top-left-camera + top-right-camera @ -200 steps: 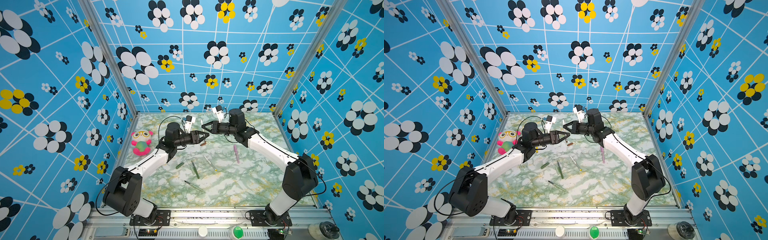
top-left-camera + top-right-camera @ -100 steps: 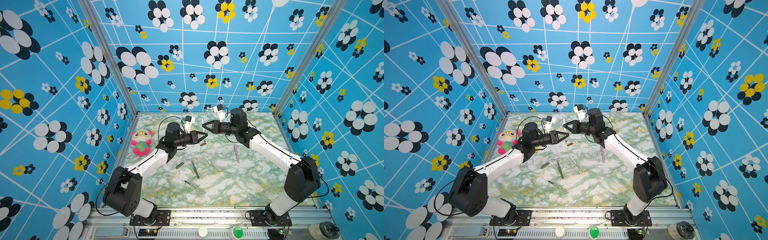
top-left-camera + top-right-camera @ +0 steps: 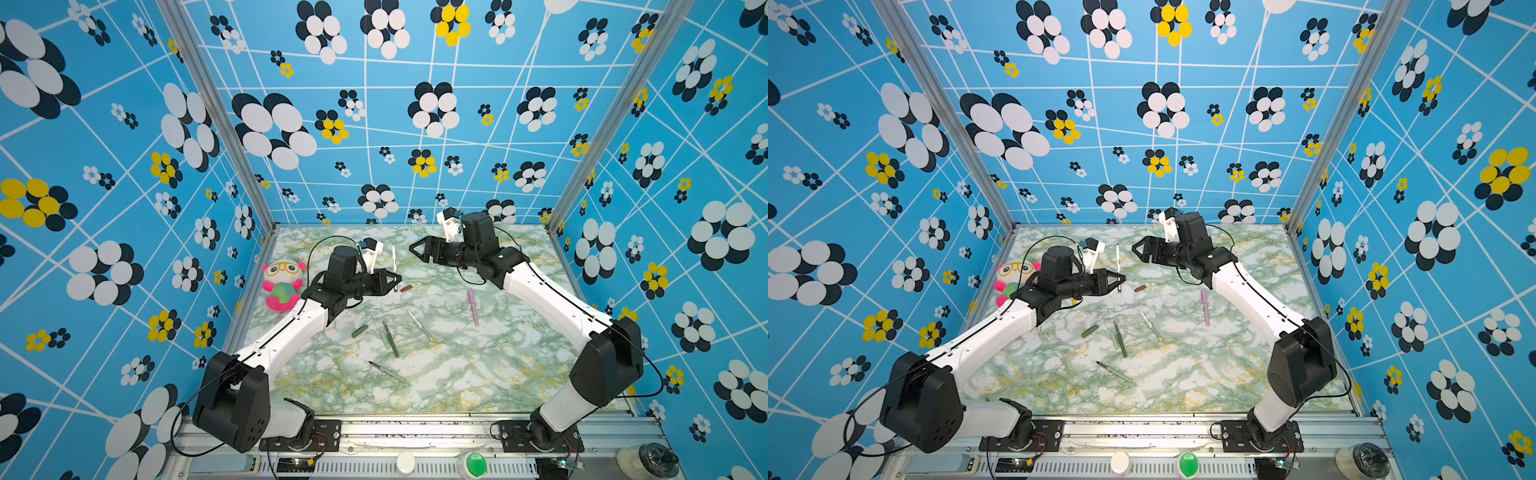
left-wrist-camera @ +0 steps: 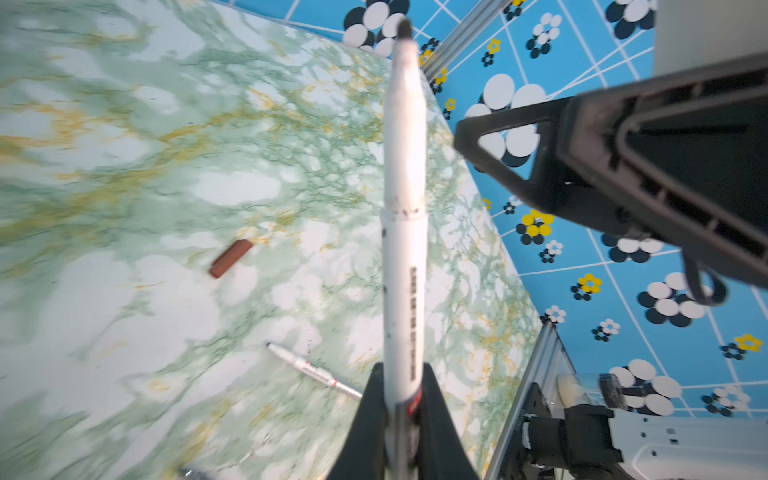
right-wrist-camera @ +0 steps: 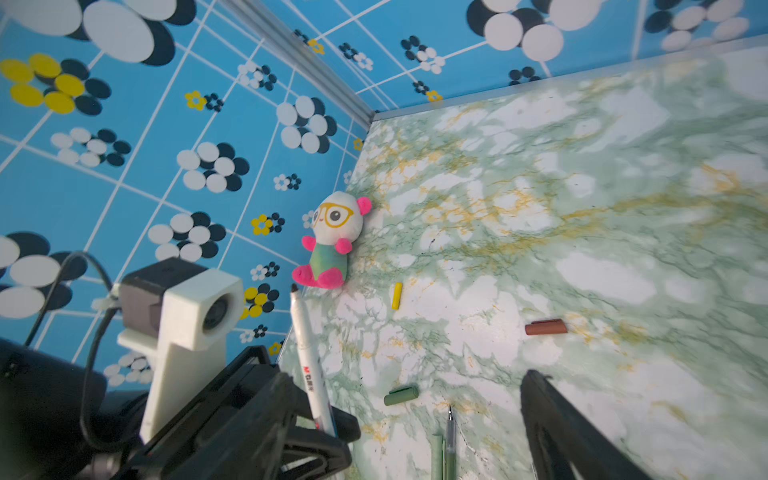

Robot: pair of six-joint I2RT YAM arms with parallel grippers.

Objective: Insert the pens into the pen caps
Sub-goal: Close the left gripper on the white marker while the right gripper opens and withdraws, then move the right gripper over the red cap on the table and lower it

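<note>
1. The left gripper (image 3: 396,281) has its fingers clamped on the lower end of a white pen (image 3: 393,259). The pen stands nearly upright with its dark tip up, well above the level of the brown cap (image 3: 406,287), which lies flat on the table (image 3: 498,374).
2. The right gripper (image 3: 417,250) hangs raised behind the brown cap, fingers spread wide with nothing between them.
3. The pen is gripped only by its end, so a capping push on the tip could lever it sideways or slide it through the fingers.
4. The brown cap lies well below the left fingertips. Wide fingers coming down for it could knock the pen or the left gripper, and a glancing touch could roll the short round cap away.
5. The pen's end colour is hidden in the jaws, and only a reddish mark shows there in the left wrist view. A yellow cap (image 5: 397,296) lies well apart from the brown cap, towards the plush toy (image 3: 282,284), so a mismatch is possible.
6. Behind the brown cap the table is bare up to the back wall (image 3: 374,187). On its right-arm side it is bare as far as the pink pen (image 3: 471,307).
7. In front of the brown cap the room is tighter:
   - the dark green cap (image 3: 359,331), dark green pen (image 3: 390,340) and yellow-ended white pen (image 3: 419,326) lie near one another;
   - the pale green pen (image 3: 386,371) lies further forward.
</note>
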